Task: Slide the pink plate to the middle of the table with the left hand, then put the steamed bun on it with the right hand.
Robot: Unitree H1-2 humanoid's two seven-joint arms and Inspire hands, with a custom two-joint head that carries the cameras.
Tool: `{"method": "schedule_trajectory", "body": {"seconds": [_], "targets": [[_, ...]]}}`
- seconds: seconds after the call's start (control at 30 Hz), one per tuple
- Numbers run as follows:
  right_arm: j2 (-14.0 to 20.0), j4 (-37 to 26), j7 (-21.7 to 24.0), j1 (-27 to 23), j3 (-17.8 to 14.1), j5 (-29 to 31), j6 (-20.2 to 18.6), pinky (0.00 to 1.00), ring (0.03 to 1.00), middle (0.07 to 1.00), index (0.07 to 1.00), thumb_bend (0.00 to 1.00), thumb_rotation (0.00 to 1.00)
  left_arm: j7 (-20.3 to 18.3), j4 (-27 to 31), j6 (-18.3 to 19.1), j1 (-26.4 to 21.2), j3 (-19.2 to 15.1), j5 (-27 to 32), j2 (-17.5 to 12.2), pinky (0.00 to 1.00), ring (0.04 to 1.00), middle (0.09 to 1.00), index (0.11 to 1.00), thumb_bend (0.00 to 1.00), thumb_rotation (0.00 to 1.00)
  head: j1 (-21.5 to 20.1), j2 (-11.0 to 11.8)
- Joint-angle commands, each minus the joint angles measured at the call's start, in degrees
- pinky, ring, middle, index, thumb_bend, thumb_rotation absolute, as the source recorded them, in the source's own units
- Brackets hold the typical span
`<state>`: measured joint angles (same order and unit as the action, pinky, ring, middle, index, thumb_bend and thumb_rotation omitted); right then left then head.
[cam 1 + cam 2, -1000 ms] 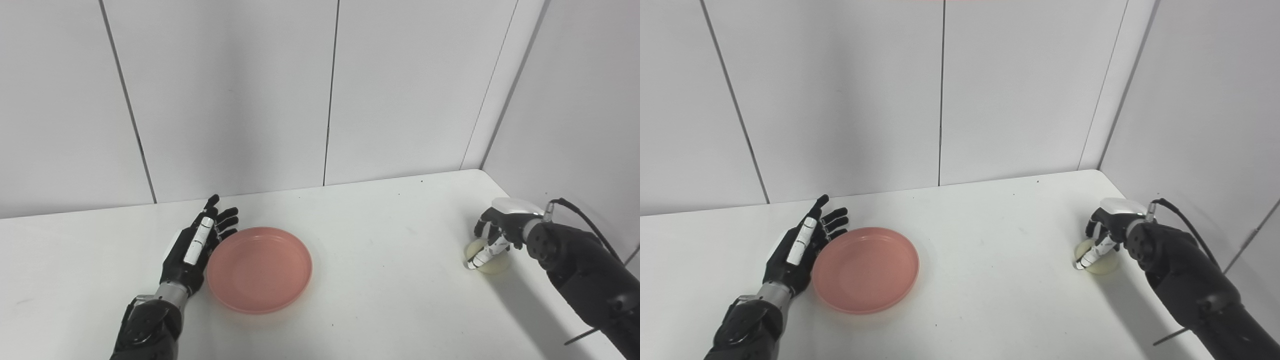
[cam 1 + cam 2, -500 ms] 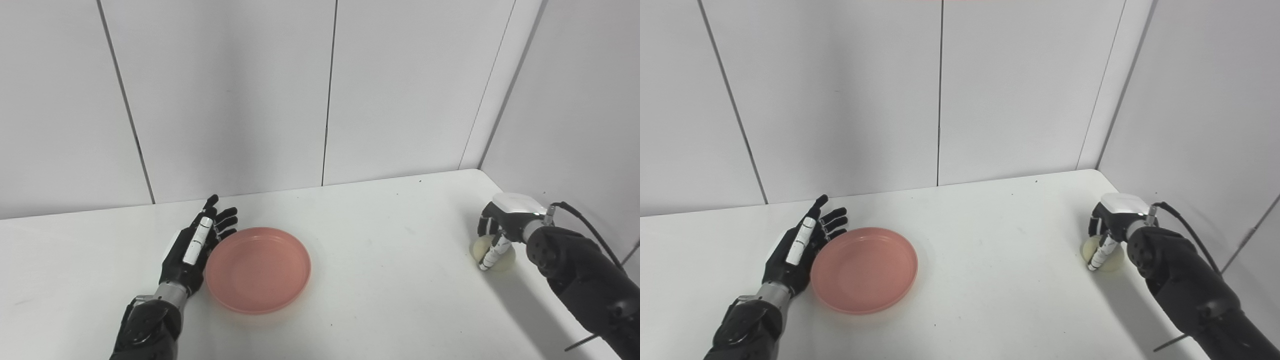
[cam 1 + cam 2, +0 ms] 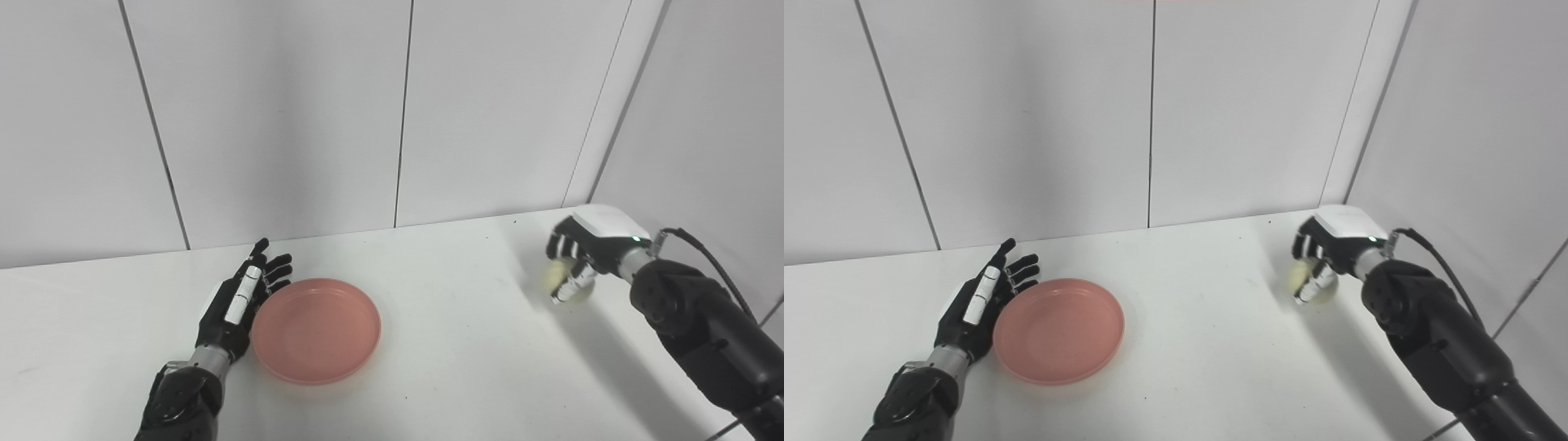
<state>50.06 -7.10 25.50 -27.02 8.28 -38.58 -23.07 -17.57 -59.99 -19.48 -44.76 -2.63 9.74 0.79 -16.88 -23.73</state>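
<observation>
Pink and round, the plate lies flat on the white table, a bit left of the middle. The left hand rests just beside the plate's left rim, fingers spread and holding nothing. It looks to be touching the rim, but I cannot be sure from here. The hand and the plate are where they were a second ago, so the sliding part seems finished.

The big change is on the right. A second ago the right hand was down low over the steamed bun, which sat on the table near the right edge. Now that hand has risen and moved left, and the pale bun has come up with it. The fingers are curled around the bun and it hangs in the air, with its shadow on the table below. The bun looks a little blurry, likely because it is moving fast.

So the pick-up worked, and the carrying has begun. The bun is well apart from the plate, with a lot of bare table between them. I think the next job is to bring the bun across, lower it over the plate and let go gently. The bun is soft, so a hard squeeze could squash it, and a loose hold could drop it early.
</observation>
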Motion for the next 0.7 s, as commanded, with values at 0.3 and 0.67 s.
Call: {"method": "schedule_trajectory", "body": {"seconds": [0.3, 0.67], "targets": [[-4.7, -9.6, 4.8, -10.3, -0.2, -1.0, 0.2, 0.32, 0.396, 0.509, 0.525, 0.51, 0.00, -0.7, -1.6, 0.2, -0.5, 0.0, -0.1, 1.0, 0.81, 0.846, 0.829, 0.955, 0.77, 0.76, 5.9, 0.3], [-12.2, -1.5, 2.0, -15.6, 3.9, -0.4, 8.5, 0.32, 0.398, 0.486, 0.523, 0.52, 0.00, -0.1, -3.8, -1.2, -0.8, 0.1, -0.6, 2.4, 0.82, 0.841, 0.822, 0.946, 0.79, 0.76, 11.2, 0.9]]}}
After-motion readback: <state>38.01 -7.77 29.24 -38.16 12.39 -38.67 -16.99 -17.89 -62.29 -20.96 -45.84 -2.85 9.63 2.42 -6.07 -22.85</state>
